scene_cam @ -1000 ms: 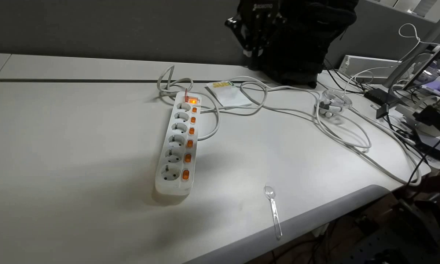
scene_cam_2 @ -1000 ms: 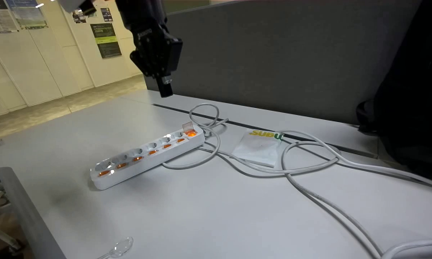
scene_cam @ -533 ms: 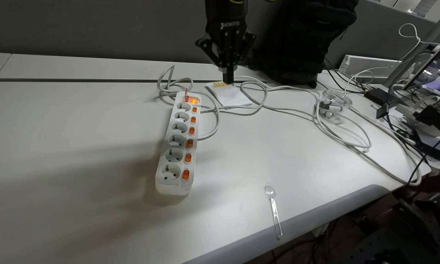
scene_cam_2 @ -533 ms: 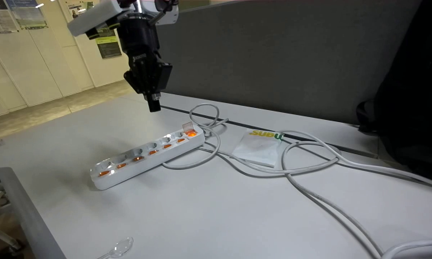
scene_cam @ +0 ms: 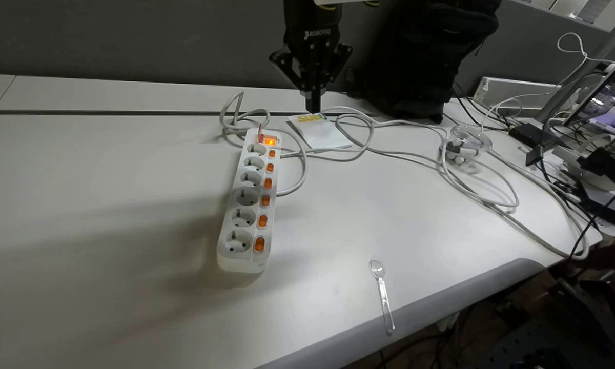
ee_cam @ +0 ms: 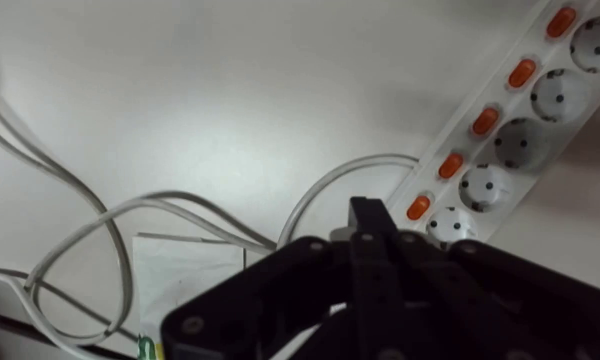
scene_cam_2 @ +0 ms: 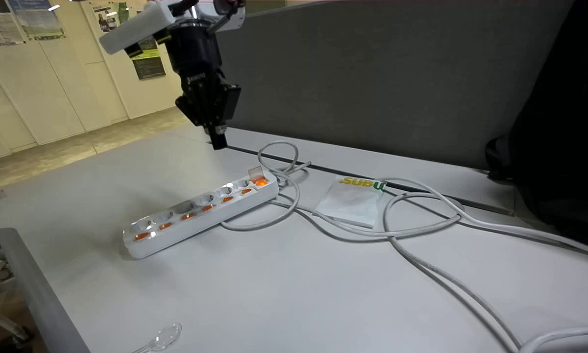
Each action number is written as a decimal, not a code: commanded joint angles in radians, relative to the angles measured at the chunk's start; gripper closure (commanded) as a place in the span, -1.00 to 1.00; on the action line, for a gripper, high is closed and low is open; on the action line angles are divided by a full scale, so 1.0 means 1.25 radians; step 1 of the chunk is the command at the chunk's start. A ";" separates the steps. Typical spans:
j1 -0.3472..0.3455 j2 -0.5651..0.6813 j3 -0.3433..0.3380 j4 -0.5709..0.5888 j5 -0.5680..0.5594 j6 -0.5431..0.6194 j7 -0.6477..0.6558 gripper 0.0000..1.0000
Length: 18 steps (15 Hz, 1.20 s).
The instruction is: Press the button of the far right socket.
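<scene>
End effector (scene_cam: pixel 313 104), lower than a second ago, over table (scene_cam: pixel 389 205) by grey partition (scene_cam: pixel 133 41)

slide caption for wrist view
Closed fingers above a table with looped cable, packet, and power strip lined with orange buttons

White power strip (scene_cam: pixel 256 188) lies flat, 6 orange buttons (scene_cam: pixel 265 200) upward.
</scene>
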 commanded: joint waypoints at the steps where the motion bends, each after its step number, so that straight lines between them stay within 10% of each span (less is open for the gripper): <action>1: 0.022 0.026 -0.032 -0.015 -0.068 0.159 0.050 1.00; 7: 0.040 0.110 -0.081 -0.022 -0.053 0.397 0.083 1.00; 18: 0.062 0.141 -0.073 -0.028 0.074 0.364 0.047 0.98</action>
